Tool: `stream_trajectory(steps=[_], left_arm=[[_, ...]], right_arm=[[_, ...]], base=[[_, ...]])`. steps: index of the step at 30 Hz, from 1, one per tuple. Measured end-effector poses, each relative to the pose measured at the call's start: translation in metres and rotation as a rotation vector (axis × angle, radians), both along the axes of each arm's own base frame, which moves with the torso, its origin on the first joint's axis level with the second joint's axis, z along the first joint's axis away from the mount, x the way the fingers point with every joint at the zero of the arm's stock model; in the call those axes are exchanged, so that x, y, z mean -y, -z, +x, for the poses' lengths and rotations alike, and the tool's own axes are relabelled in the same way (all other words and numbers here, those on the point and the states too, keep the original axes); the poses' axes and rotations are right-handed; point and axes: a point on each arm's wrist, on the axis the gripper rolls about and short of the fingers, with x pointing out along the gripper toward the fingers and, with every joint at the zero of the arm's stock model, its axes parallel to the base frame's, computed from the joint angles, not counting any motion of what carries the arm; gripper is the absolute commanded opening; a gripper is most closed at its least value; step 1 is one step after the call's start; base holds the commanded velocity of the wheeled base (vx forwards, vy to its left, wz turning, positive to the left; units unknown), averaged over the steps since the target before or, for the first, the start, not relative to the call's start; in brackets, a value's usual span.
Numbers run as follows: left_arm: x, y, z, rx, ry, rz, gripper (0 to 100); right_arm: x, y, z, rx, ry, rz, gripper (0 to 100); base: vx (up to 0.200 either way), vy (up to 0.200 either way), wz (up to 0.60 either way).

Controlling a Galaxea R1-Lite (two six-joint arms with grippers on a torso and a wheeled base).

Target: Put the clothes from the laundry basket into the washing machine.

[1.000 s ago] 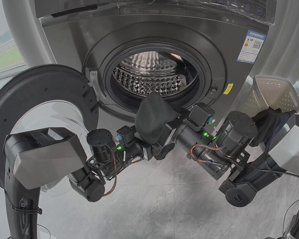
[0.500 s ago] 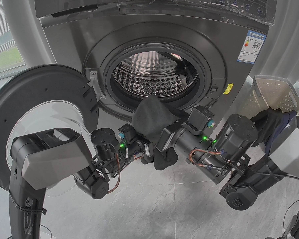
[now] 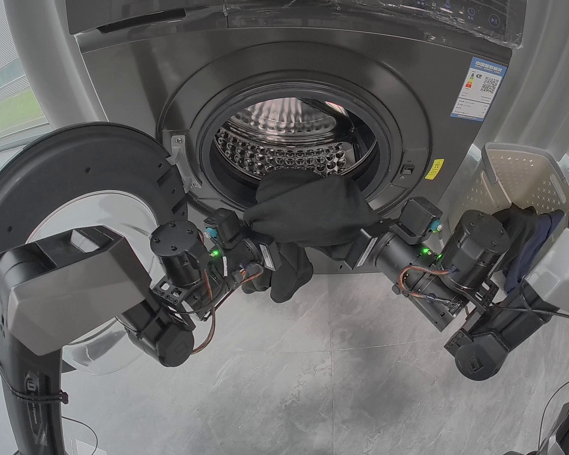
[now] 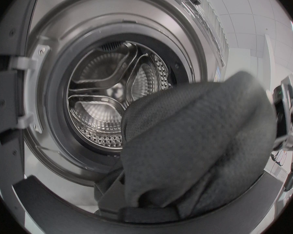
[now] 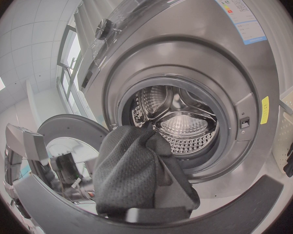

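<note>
So black garment [image 3: 306, 206] is only at the washing machine [image 3: 297, 64] mouth, left end effector [image 3: 263, 261] and right end effector [image 3: 358, 252] both grip it, more clothes [image 3: 518, 225] left in the basket [image 3: 528, 172] beside it.

Cloth [image 3: 306, 206] is slung across both grippers, with the left gripper [image 3: 263, 252] under one end and the right gripper [image 3: 354, 246] under the other. Straight ahead of them is the washer [image 3: 284, 58], its drum [image 3: 284, 140] just behind the cloth. The door [image 3: 76, 165] swings out left of the left gripper. The basket [image 3: 525, 178] sits right of the right gripper, with clothes [image 3: 518, 225] in it.
</note>
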Motion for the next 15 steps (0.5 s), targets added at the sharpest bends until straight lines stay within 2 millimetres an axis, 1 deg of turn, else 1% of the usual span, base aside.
stream_trajectory(steps=[7,12,13,15], left_arm=[[-0.006,-0.021,-0.016,0.022,0.006,-0.015,0],[-0.009,-0.03,-0.027,0.025,0.016,-0.017,0],[-0.01,-0.031,-0.029,0.025,0.016,-0.017,0],[-0.01,-0.033,-0.031,0.026,0.019,-0.02,0]], right_arm=[[0.0,0.02,0.007,-0.049,0.013,-0.037,0],[-0.002,0.032,0.012,-0.072,0.015,-0.054,0],[-0.003,0.033,0.011,-0.073,0.013,-0.055,100],[-0.004,0.034,0.011,-0.074,0.01,-0.057,100]], base=[[0.0,0.0,0.0],[0.0,0.0,0.0],[0.0,0.0,0.0],[0.0,0.0,0.0]])
